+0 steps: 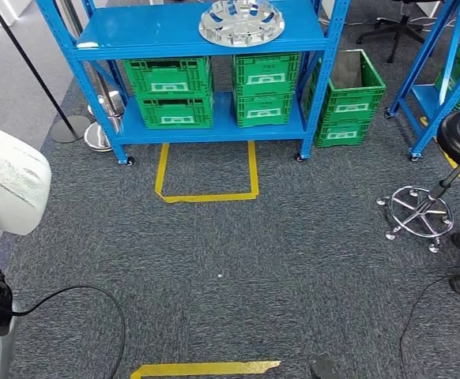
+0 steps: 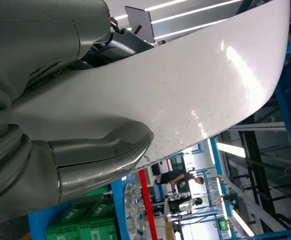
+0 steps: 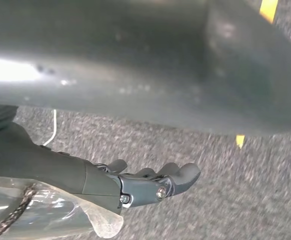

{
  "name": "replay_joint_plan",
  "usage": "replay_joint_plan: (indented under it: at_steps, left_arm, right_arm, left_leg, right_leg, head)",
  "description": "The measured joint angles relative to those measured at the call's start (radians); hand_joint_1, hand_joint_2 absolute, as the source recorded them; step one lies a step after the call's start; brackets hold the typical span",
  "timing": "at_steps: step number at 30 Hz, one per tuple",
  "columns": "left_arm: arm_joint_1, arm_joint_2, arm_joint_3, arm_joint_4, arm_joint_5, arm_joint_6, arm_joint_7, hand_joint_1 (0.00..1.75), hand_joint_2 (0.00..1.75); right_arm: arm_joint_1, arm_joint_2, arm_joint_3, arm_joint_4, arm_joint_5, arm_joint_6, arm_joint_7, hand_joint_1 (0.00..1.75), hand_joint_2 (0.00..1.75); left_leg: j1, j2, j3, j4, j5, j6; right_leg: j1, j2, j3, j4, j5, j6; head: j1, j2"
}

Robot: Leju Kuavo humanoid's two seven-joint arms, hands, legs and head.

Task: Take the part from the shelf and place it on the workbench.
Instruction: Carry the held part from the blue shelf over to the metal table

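The part [image 1: 241, 21] is a shiny silver wheel cover. It lies flat on the top board of the blue shelf [image 1: 156, 35], toward the shelf's right side. The top edge of the head view cuts off its far rim. Nothing touches it.

Under that board sit green crates [image 1: 169, 91], stacked in twos. One more green stack [image 1: 352, 99] stands on the floor just beside the shelf's right leg. Yellow tape [image 1: 206, 195] marks a box shape on the grey carpet in front of the shelf.

The right hand [image 3: 147, 182] hangs above the carpet. Its fingers lie almost straight and hold nothing. A big blurry grey shape hides much of that view.

The left hand [image 2: 95, 160] shows a thick grey thumb. A white curved cover hides the other fingers, so I cannot tell if the hand is wide or closed.

A black stool [image 1: 448, 158] stands at the right, cut off by the edge.
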Motion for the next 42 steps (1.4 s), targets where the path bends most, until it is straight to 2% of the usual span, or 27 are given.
replay_joint_plan:
  at_steps: [7, 15, 32, 37, 40, 42]
  left_arm:
    - [0.005, 0.000, 0.006, -0.002, -0.001, 0.002, 0.000, 1.75, 1.75]
    - [0.009, 0.002, 0.009, -0.009, -0.004, 0.004, 0.000, 1.75, 1.75]
    - [0.010, 0.003, 0.015, -0.013, -0.015, 0.006, 0.000, 1.75, 1.75]
    - [0.011, 0.003, 0.016, -0.016, -0.021, 0.010, 0.000, 1.75, 1.75]
    - [0.013, 0.007, 0.018, -0.022, -0.022, 0.012, 0.000, 1.75, 1.75]
    - [0.015, 0.010, 0.021, -0.029, -0.022, 0.013, 0.000, 1.75, 1.75]
  right_arm:
    - [0.000, 0.000, 0.001, 0.000, -0.010, -0.002, -0.024, 0.00, 0.00]
    - [-0.001, 0.000, 0.003, 0.000, -0.003, -0.020, -0.029, 0.00, 0.00]
    - [-0.004, 0.000, 0.021, 0.000, 0.009, -0.030, -0.026, 0.00, 0.00]
    - [-0.005, 0.000, 0.035, 0.000, 0.020, -0.050, -0.026, 0.00, 0.00]
    - [-0.006, 0.000, 0.042, 0.000, 0.021, -0.053, -0.026, 0.00, 0.00]
    - [-0.007, 0.001, 0.045, 0.000, 0.021, -0.054, -0.027, 0.00, 0.00]
  left_leg:
    - [0.002, -0.001, -0.003, -0.007, 0.008, -0.021]
    - [0.000, -0.001, -0.007, -0.006, 0.008, -0.025]
    - [-0.001, -0.001, -0.010, -0.001, 0.008, -0.024]
    - [-0.003, -0.002, -0.016, 0.008, 0.005, -0.016]
    - [-0.003, -0.003, -0.018, 0.005, 0.007, -0.008]
    - [0.003, -0.006, -0.012, -0.014, 0.018, 0.000]
  right_leg:
    - [0.002, -0.002, -0.006, 0.001, 0.003, -0.006]
    - [0.000, -0.002, -0.007, 0.001, 0.006, -0.007]
    - [-0.002, -0.003, -0.009, 0.000, 0.009, -0.005]
    - [-0.003, -0.003, -0.010, 0.000, 0.011, -0.001]
    - [-0.002, -0.005, -0.007, -0.006, 0.014, 0.006]
    - [-0.001, -0.006, -0.014, 0.005, -0.002, 0.012]
  head:
    - [0.000, 0.000]
    - [0.001, 0.000]
    - [0.001, 0.000]
    - [0.000, 0.000]
    - [0.000, 0.000]
    - [0.002, 0.000]
